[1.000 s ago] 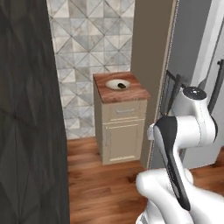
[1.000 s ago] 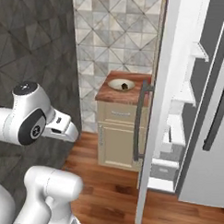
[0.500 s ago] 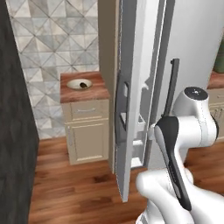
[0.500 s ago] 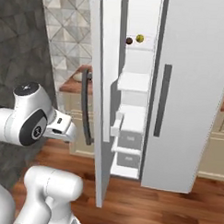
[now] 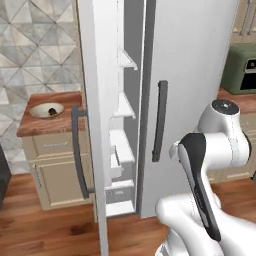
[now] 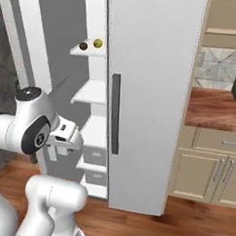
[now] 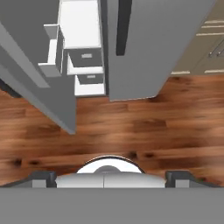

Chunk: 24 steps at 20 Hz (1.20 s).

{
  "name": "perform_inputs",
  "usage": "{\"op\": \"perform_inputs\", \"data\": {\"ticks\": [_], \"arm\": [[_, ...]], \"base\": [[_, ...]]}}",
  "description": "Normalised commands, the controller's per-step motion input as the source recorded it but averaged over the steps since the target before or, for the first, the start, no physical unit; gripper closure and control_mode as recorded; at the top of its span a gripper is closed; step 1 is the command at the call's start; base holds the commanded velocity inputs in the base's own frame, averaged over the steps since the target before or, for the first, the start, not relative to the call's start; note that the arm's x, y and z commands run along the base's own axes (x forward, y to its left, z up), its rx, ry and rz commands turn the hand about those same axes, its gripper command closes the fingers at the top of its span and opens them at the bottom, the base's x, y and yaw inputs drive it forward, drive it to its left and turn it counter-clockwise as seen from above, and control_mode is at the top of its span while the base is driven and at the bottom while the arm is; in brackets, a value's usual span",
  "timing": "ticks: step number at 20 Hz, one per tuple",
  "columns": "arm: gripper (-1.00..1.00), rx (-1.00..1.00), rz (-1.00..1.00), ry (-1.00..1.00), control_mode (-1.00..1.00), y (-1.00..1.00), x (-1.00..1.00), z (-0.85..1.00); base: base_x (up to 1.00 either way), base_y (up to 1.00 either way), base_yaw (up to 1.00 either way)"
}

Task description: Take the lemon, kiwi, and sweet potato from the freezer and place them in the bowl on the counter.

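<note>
On an upper shelf (image 6: 89, 50) of the freezer (image 6: 150, 92), as our right base view shows it, we see the lemon (image 6: 98, 43) sitting next to a small dark brown lump (image 6: 83, 46); the two are just beside each other, and we cannot tell whether they touch. Below them we count further white shelves and a couple of grey drawers (image 7: 85, 59) stacked toward the floor. The freezer's left door (image 5: 95, 115) stands swung out, its long dark handle (image 5: 77, 150) facing us in the left base view, while the right door (image 5: 190, 100) is closed with its own dark bar handle (image 5: 159, 120) upright on it.

Left of the open door we see the tabletop (image 5: 30, 120), reddish-brown wood on a beige cabinet, and on it the bowl (image 5: 47, 109) with a small dark item inside it; we cannot make out what that item is. The bowl stands well apart from the lemon.

From the hand view we look down at the wooden floor (image 7: 144, 127) in front of the freezer, with our fingers (image 7: 42, 176) spread wide at the bottom corners and nothing between them. Our arm (image 5: 215, 150) is folded close to the base, away from the shelves.
</note>
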Motion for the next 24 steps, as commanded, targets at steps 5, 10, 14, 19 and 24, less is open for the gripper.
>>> {"op": "perform_inputs", "data": {"ticks": [5, 10, 14, 19, 24], "arm": [[-1.0, 0.0, 0.0, 0.0, 1.0, 0.0, 0.0, 0.0], [-1.0, 0.0, 0.0, 0.0, 1.0, 0.0, 0.0, 0.0], [-1.0, 0.0, 0.0, 0.0, 1.0, 0.0, 0.0, 0.0], [-1.0, 0.0, 0.0, 0.0, 1.0, 0.0, 0.0, 0.0], [-1.0, 0.0, 0.0, 0.0, 1.0, 0.0, 0.0, 0.0]], "base": [[0.95, -0.51, 0.09], [0.97, -0.14, 0.11], [0.4, 0.06, 0.01], [0.13, 0.37, 0.0], [0.24, 0.33, 0.02]]}}
